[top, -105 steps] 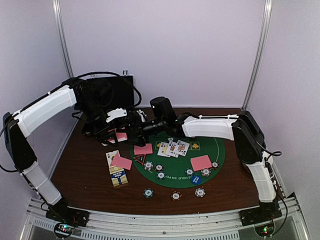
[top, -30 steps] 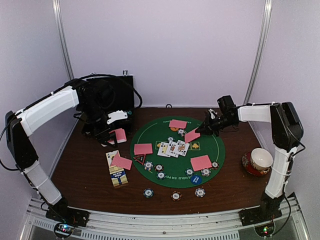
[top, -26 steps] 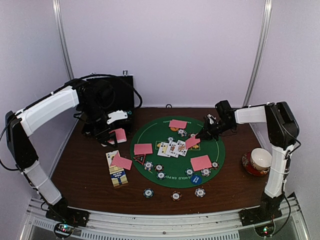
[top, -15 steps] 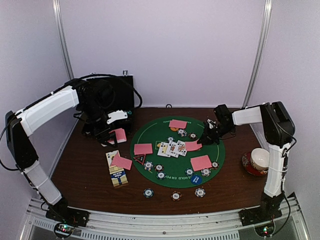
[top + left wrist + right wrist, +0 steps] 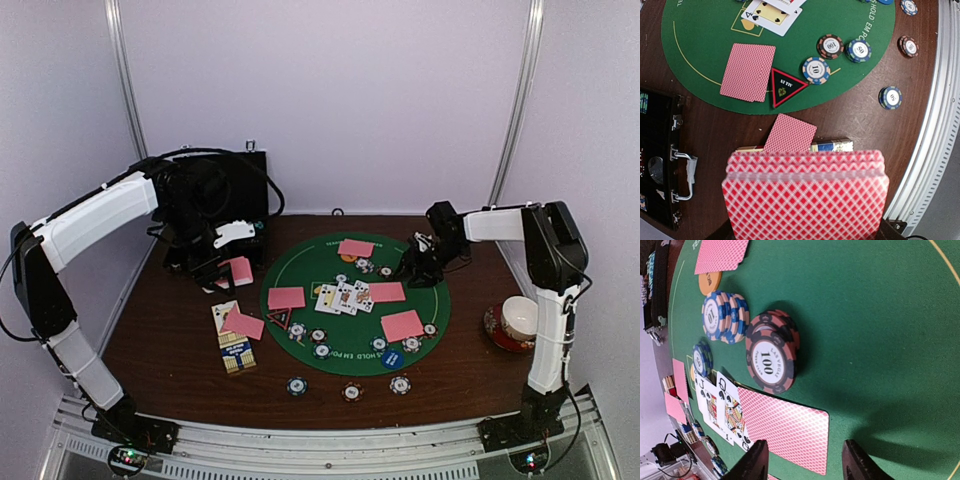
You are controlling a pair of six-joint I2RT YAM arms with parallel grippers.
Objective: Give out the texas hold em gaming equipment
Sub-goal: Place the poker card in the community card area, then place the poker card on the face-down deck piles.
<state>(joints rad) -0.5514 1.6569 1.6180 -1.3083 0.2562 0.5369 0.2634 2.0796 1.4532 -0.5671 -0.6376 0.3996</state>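
Note:
My left gripper hovers over the table's left side, shut on a deck of pink-backed cards that hides its fingers. My right gripper stands open just above the green mat. Below its spread fingers a single pink-backed card lies flat beside the face-up cards. In the top view this card lies right of the face-up row. A red 100 chip, blue chips and an orange disc lie just beyond it.
More pink cards lie on the mat, and another on a card box. Chips line the near table. A black case stands back left. A cup on a saucer sits right.
My right gripper carried a pink card down to the mat and opened. The card now lies flat right of the face-up cards. The left arm has not moved.

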